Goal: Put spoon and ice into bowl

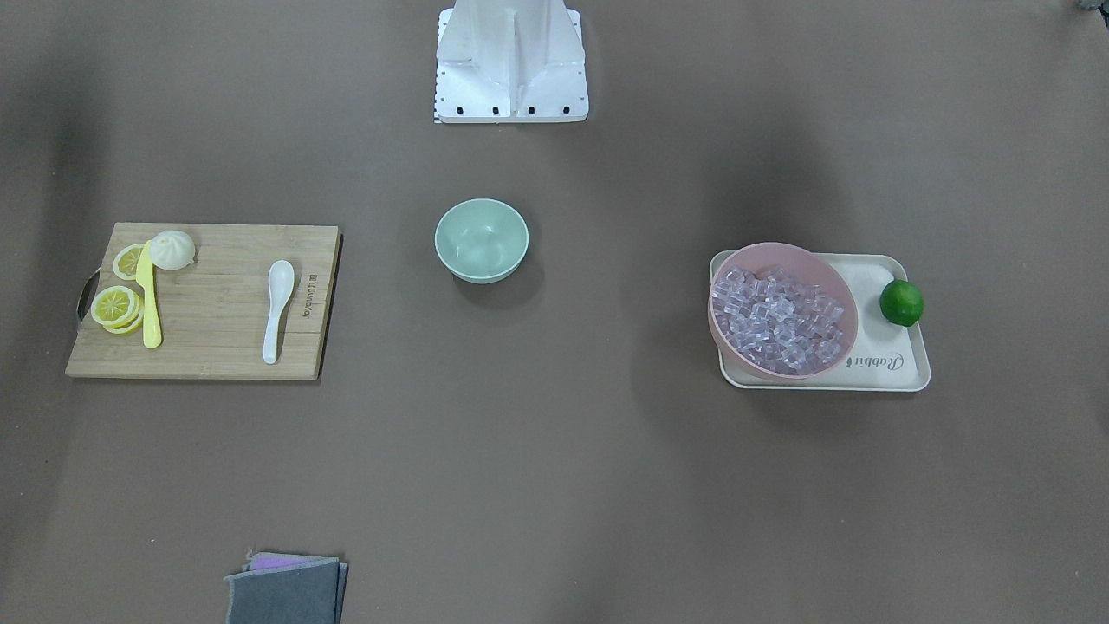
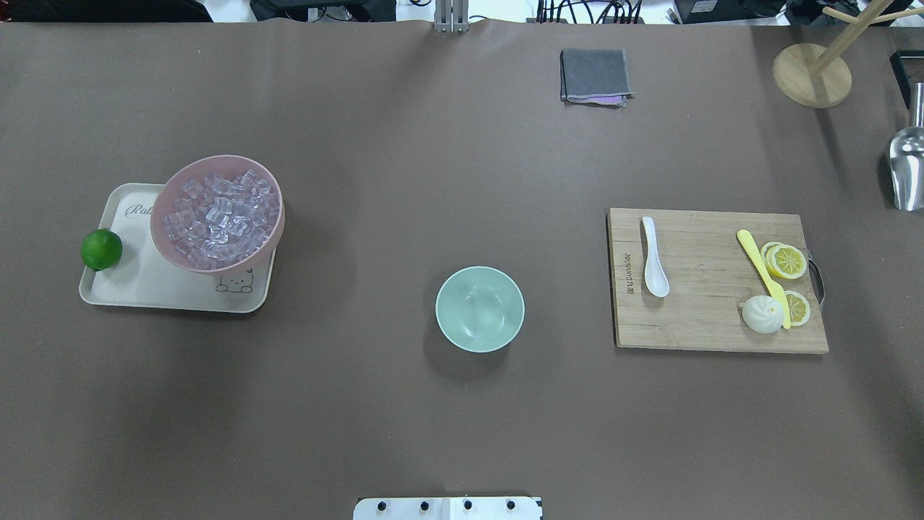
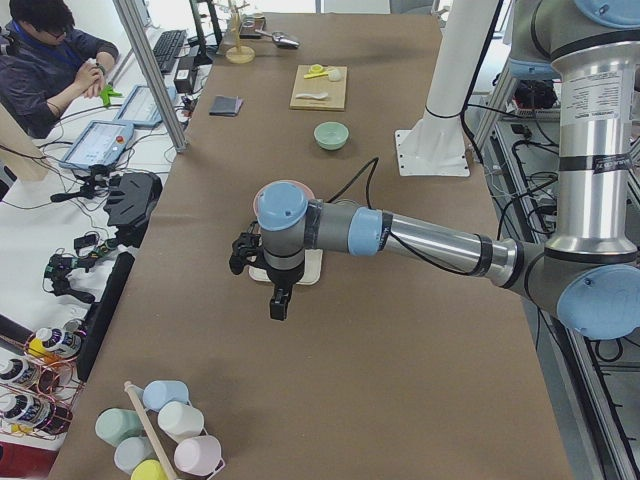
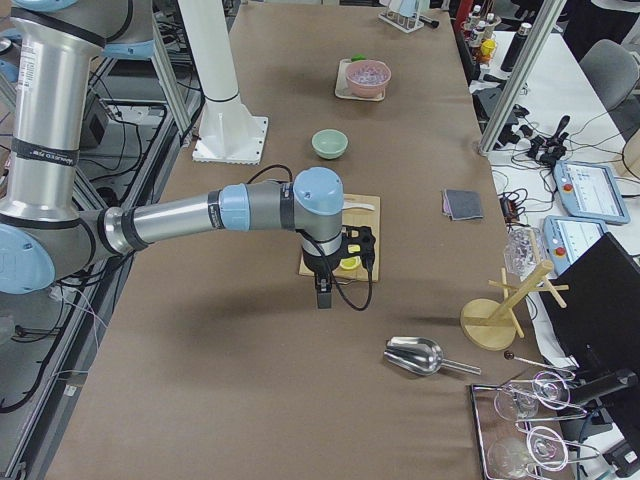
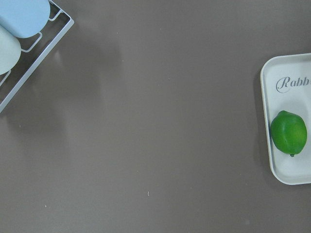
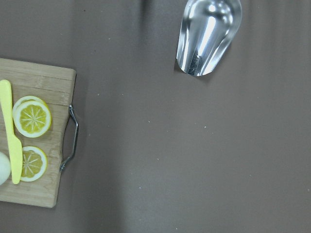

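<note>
The white spoon (image 2: 654, 256) lies on the wooden cutting board (image 2: 707, 318), on the robot's right, and also shows in the front view (image 1: 277, 308). The mint-green bowl (image 2: 479, 309) stands empty at the table's middle (image 1: 481, 240). Many clear ice cubes (image 2: 220, 217) fill a pink bowl (image 1: 851, 321) on the robot's left. My left gripper (image 3: 278, 303) hangs above the table beyond the tray's outer end. My right gripper (image 4: 322, 295) hangs beyond the board's handle end. Both show only in the side views, so I cannot tell whether they are open or shut.
The pink bowl and a lime (image 2: 101, 249) sit on a cream tray (image 2: 144, 289). A yellow knife (image 2: 761, 267), lemon slices (image 2: 785, 261) and a white bun (image 2: 762, 314) are on the board. A folded grey cloth (image 2: 594, 75), a metal scoop (image 2: 907, 170) and a wooden stand (image 2: 811, 74) lie farther off.
</note>
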Robot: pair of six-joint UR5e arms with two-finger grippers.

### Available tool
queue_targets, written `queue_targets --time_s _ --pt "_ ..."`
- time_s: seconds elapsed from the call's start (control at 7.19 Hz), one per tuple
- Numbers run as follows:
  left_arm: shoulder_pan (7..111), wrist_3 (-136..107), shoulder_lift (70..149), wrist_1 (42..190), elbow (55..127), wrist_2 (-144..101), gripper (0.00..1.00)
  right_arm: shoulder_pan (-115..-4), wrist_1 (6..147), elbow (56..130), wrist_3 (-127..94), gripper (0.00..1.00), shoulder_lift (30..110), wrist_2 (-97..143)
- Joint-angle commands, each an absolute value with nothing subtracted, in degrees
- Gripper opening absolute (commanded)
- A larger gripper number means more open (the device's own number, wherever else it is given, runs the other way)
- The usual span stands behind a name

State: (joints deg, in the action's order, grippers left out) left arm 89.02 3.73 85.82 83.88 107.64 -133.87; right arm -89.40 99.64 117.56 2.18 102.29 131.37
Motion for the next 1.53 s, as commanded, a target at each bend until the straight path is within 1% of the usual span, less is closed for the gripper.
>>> queue_targets --time_s 0.0,0.14,0.28,0.42,0.56,0.83,0.97,1.11,1.25,1.39 --pt "89.73 3.25 85.87 90.48 107.93 -133.95 0.99 -89.47 97.32 122.32 1.59 1.00 102.13 134.36" --pt "89.91 3.25 85.00 95.40 107.15 -133.95 0.99 -89.47 95.73 122.52 1.32 1.00 102.04 134.73" --pt "89.91 3.43 86.12 97.62 106.79 -133.95 0.99 -89.47 95.54 122.26 1.32 1.00 101.78 134.65" --pt "90.00 2.99 88.31 101.30 104.26 -133.42 0.99 -89.47 95.54 122.17 1.23 1.00 101.78 134.65" --pt "90.00 3.34 88.59 101.69 104.15 -133.59 0.99 -89.65 95.54 122.17 1.75 1.00 101.69 134.30" --pt "89.91 1.25 89.99 105.19 104.06 -133.86 0.99 -89.82 88.02 120.33 0.97 1.00 101.95 134.56" --pt "89.91 -2.77 89.74 110.51 104.06 -133.77 0.99 -89.74 85.98 119.89 -1.99 1.00 101.52 134.21" --pt "88.35 -5.07 90.26 115.61 102.93 -133.68 0.99 -89.21 85.70 119.53 -4.02 1.00 100.03 134.30" --pt "84.76 -5.62 91.13 116.10 103.01 -133.77 0.99 -86.25 85.69 119.53 -7.44 1.00 98.19 134.12" --pt "79.94 -11.45 93.23 116.28 103.01 -133.68 0.99 -81.96 85.61 119.62 -14.34 1.00 95.74 133.25"
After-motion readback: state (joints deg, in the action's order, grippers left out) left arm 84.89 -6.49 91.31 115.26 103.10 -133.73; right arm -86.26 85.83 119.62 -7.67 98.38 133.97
